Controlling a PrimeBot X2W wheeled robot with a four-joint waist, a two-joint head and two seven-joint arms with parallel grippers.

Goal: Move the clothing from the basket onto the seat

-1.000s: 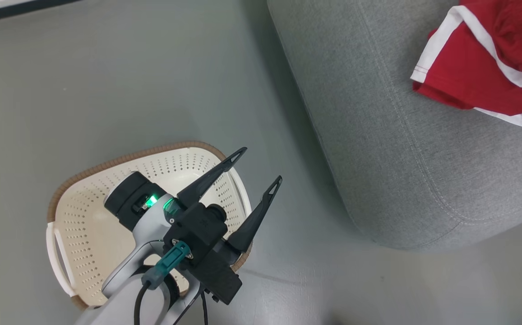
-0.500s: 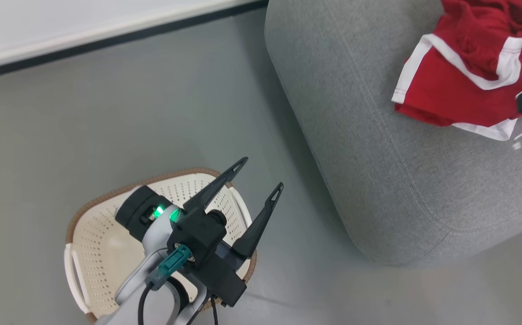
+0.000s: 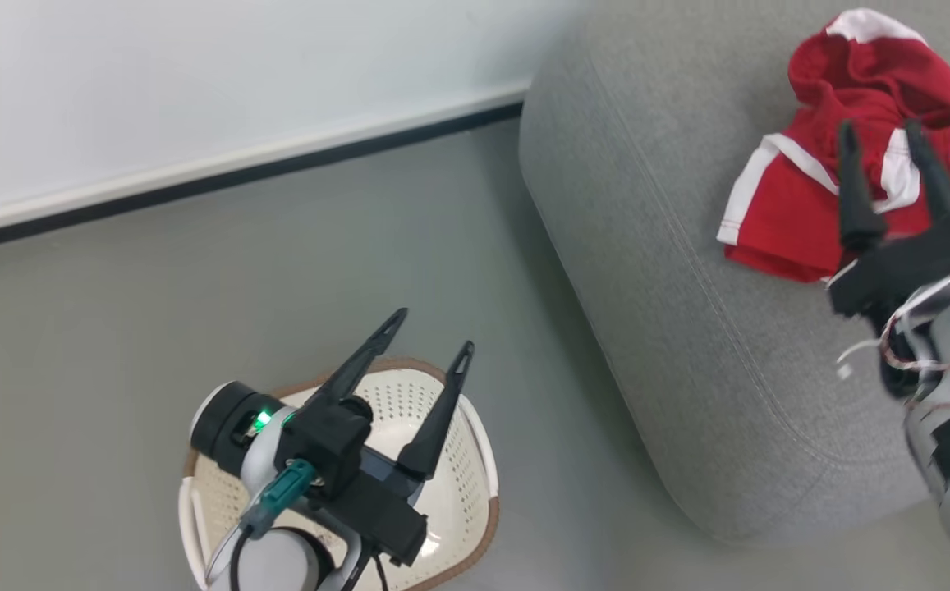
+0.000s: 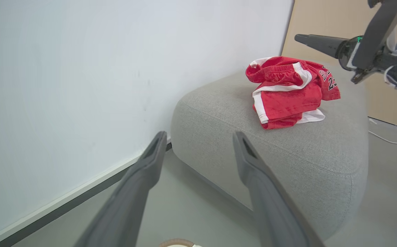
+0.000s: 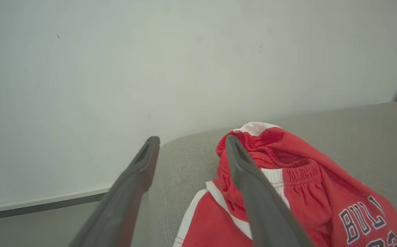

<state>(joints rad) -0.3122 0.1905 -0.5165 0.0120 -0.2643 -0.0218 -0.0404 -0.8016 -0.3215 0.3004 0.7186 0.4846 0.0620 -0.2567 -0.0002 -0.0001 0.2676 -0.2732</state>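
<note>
Lying outside basket (image 3: 465, 492), on seat (image 3: 688, 345): clothing (image 3: 778, 226)

Bare lab-like room; grey sofa (image 3: 688, 328); plain white wall (image 3: 195, 82); smooth grey floor (image 3: 195, 271)

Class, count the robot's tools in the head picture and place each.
2. The left tool is open above the basket on the floor; the right tool is open close to the clothing on the seat.
</note>
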